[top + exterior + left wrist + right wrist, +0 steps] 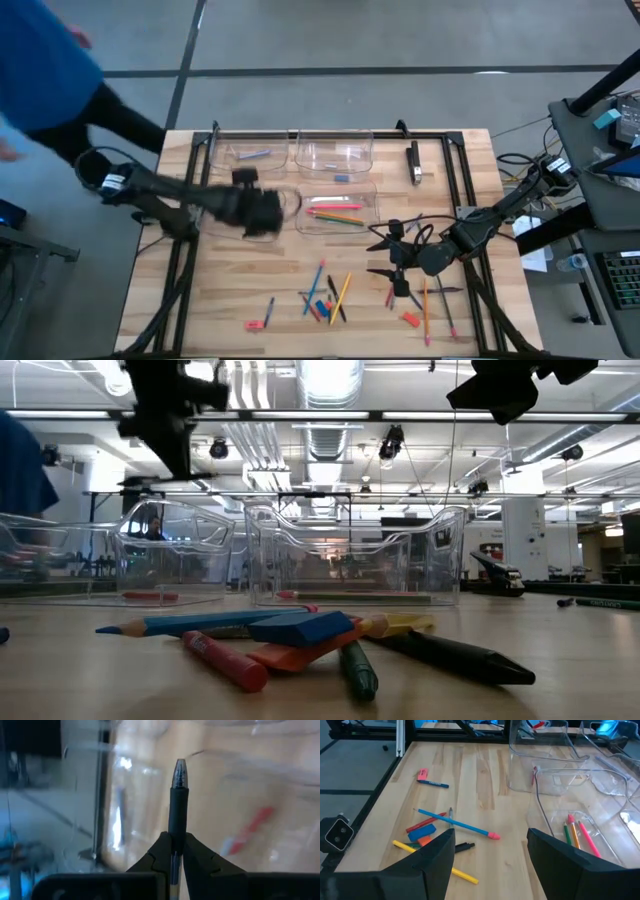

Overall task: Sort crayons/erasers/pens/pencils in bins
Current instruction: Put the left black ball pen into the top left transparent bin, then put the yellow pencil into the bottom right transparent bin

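Observation:
My left gripper [268, 212] hangs over the near left bin [292, 196], shut on a pen [179, 795] with a black grip sleeve and a clear tip. My right gripper [396, 256] stands open above the table, right of the bins, nothing between its fingers [440, 855]. The near right bin [372, 205] holds several pencils [335, 212]. The far left bin [250, 148] holds a purplish stick, the far right bin [335, 160] a small blue piece. A loose pile of pencils, crayons and erasers [325, 295] lies flat on the table in front. My left gripper pinches the pen's barrel [173, 865] between its two fingers [155, 855], just behind the black grip sleeve. The pen lies along the fingers and sticks out forward past their tips. It is lifted clear, its tip slanting down over the bin.
A black frame [200, 180] edges the table. A black-and-silver bar [414, 163] lies far right. More sticks [427, 305] and a red eraser [411, 319] lie near right, a pink piece [254, 324] near left. A person in blue [45, 60] stands beyond the far left corner.

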Robot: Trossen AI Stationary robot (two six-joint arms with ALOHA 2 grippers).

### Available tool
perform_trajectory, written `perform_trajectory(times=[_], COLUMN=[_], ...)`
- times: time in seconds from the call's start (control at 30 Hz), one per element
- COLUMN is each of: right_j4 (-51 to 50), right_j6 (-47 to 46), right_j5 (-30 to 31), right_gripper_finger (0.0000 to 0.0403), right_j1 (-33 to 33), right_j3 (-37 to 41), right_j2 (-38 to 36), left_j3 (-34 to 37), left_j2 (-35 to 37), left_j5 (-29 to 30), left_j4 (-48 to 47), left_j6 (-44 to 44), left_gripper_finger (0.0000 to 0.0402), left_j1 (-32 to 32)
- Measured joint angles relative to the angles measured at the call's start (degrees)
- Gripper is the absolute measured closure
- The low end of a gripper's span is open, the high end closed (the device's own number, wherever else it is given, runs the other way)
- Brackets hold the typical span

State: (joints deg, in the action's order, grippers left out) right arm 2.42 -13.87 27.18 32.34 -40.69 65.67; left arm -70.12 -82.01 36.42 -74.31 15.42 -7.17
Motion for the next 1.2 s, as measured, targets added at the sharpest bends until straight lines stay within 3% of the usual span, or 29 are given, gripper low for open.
perform_trajectory(times=[0.27, 0.4, 0.6, 0.77, 0.97, 1.1, 1.2], right_j4=[0.0, 0.1, 1.1, 1.3, 1.0, 0.7, 0.6], right_j6=[1.4, 1.8, 4.3, 5.0, 7.5, 8.8, 9.5], right_j5=[0.0, 0.0, 0.0, 0.0, 0.0, 0.0, 0.0], right_gripper_finger=[0.0165, 0.0165, 0.0165, 0.0165, 0.0165, 0.0165, 0.0165], right_j1=[-0.3, -0.4, -0.4, -0.4, -0.4, -0.4, -0.4], right_j3=[0.0, 0.0, -0.1, -0.1, -0.1, -0.1, -0.1], right_j2=[0.0, 0.0, 0.0, 0.0, 0.1, 0.1, 0.1], left_j3=[4.2, 4.2, 4.2, 4.1, 3.7, 1.2, 0.9], left_j2=[-1.5, -2.5, -3.9, -5.1, -4.8, -2.0, 2.7], left_j5=[0.1, 2.9, 3.2, 3.2, 7.8, 8.2, 1.2], left_j4=[3.0, 7.5, 21.8, 28.2, 26.4, 23.3, 25.2], left_j6=[-9.4, -15.5, -27.7, -28.0, -28.2, -24.9, -17.9], left_gripper_finger=[0.0391, 0.0392, 0.0388, 0.0316, 0.0214, 0.0187, 0.0185], left_j1=[19.7, 24.3, 28.7, 30.9, 31.6, 30.3, 27.0])
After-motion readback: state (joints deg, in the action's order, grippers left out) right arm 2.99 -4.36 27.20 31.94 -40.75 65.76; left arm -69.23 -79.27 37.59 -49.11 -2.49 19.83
